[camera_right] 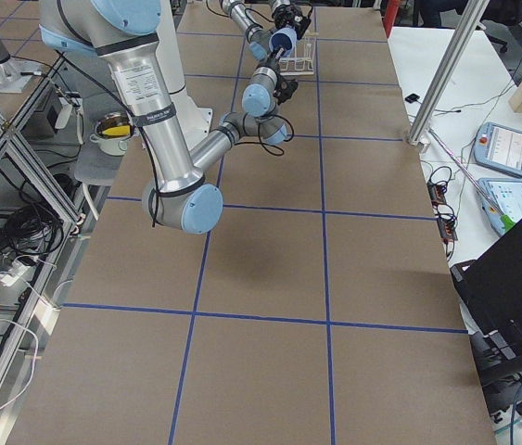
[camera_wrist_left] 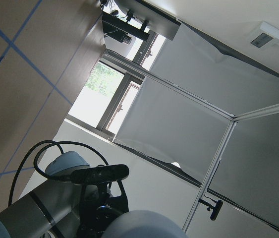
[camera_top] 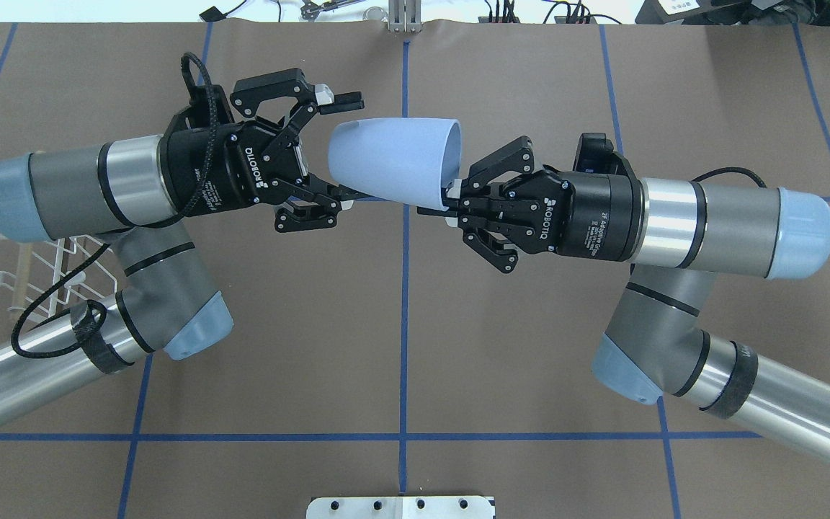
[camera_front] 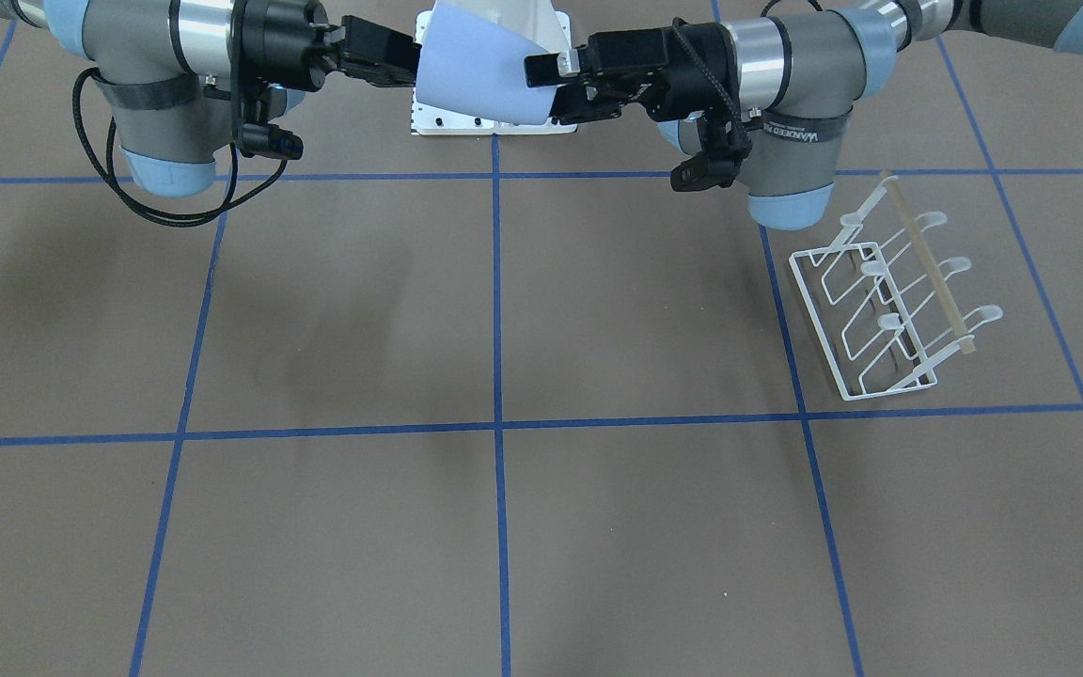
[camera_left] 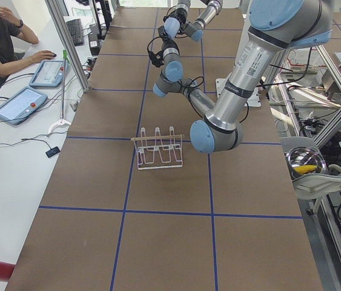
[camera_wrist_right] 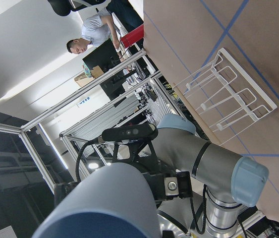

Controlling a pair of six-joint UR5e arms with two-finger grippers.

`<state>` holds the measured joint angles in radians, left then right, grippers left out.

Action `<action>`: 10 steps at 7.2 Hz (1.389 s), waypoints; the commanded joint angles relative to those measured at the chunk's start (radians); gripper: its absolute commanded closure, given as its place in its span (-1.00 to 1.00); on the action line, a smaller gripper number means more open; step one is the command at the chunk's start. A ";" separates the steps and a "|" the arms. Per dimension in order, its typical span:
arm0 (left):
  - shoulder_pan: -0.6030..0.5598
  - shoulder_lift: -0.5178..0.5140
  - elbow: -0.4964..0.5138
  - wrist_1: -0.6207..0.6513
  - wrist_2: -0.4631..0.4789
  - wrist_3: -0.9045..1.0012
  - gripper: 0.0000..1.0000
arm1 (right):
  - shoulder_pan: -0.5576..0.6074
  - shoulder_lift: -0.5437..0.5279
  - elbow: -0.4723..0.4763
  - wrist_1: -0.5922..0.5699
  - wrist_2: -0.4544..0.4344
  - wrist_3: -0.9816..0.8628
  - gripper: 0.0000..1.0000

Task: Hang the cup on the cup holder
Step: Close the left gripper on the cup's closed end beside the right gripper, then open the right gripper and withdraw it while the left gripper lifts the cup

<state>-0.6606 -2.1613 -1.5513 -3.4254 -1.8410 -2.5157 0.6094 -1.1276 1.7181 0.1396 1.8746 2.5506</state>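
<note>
- In the air above the brown bench [camera_front: 504, 527]: a pale blue tapered plastic tumbler [camera_top: 393, 162], lying on its side between the two sets of fingers.
- The right fingers [camera_top: 435, 210] are narrow, pinching the tumbler's rim wall at its wide end.
- The left fingers [camera_top: 343, 95] are spread wide and straddle the narrow base end; the upper one is apart from the wall.
- A white wire rack with wooden dowel bar [camera_front: 889, 301] stands on the bench, well apart from the left fingers, toward the robot's left.
</note>
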 commanded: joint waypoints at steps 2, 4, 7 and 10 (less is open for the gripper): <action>0.001 0.000 -0.010 0.000 -0.001 -0.014 0.99 | 0.000 0.000 -0.002 0.000 -0.002 -0.004 0.00; 0.000 0.009 -0.036 0.029 -0.001 -0.058 1.00 | 0.003 0.000 -0.002 0.002 -0.011 -0.015 -1.00; -0.045 0.018 -0.076 0.120 -0.001 0.013 1.00 | 0.029 -0.038 -0.002 0.029 -0.006 -0.153 -1.00; -0.172 0.041 -0.094 0.283 -0.014 0.229 1.00 | 0.118 -0.086 -0.003 0.023 0.047 -0.270 -1.00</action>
<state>-0.7789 -2.1302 -1.6322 -3.2319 -1.8482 -2.4085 0.6972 -1.1937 1.7163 0.1662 1.8917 2.3402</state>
